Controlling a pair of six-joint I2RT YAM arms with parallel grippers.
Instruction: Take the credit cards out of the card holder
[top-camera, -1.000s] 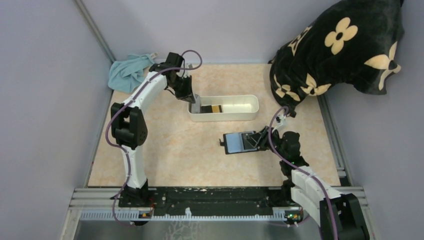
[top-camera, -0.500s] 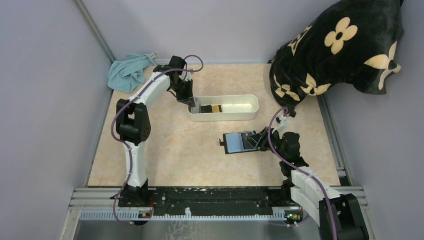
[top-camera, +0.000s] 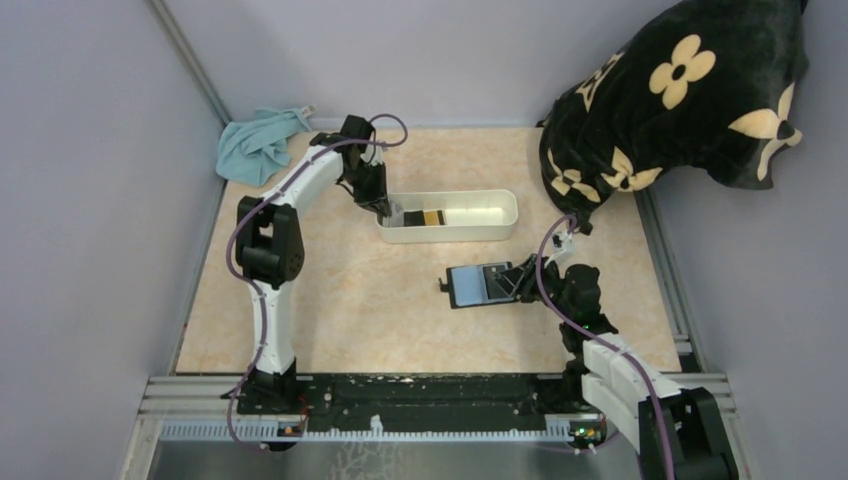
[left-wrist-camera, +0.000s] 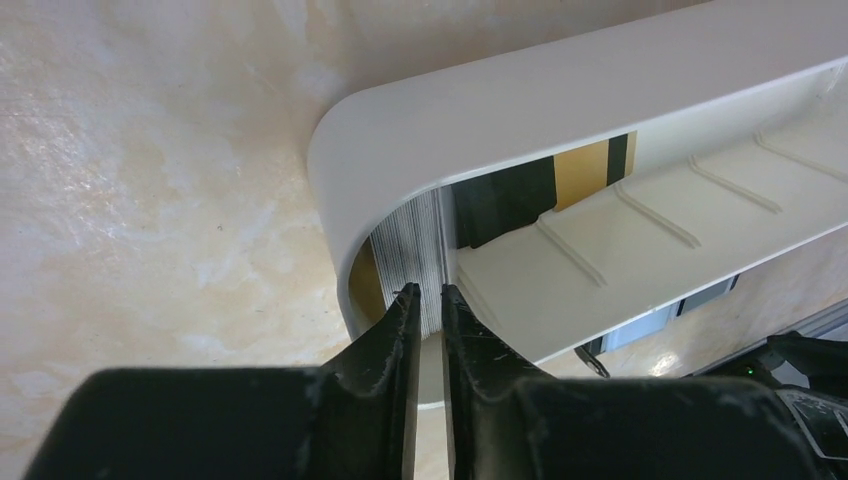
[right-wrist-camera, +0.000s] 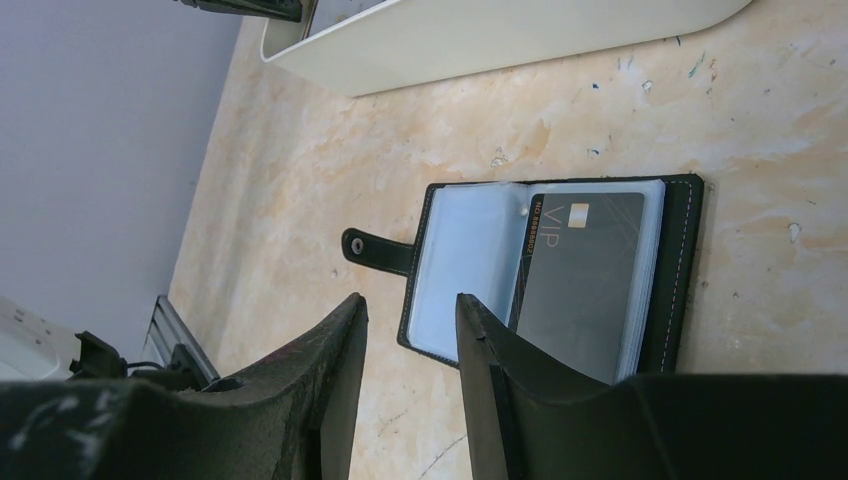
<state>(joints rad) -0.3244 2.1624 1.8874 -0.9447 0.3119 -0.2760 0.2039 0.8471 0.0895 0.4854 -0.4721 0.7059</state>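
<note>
The card holder lies open on the table, black with blue-grey sleeves. In the right wrist view a dark grey card marked VIP sits in the right-hand sleeve of the holder, and the left sleeve looks empty. My right gripper is open and empty just right of the holder, its open jaws over the holder's near edge. My left gripper reaches into the left end of the white tray. Its jaws stand a narrow gap apart, just in front of a grey striped card. A dark and gold card lies further along.
A teal cloth lies at the back left corner. A black cushion with cream flowers fills the back right corner. Grey walls close in both sides, and a black rail runs along the near edge.
The left arm's elbow has swung towards the tray and its gripper has sunk a little at the tray's left end. The right arm and the card holder have not moved.
</note>
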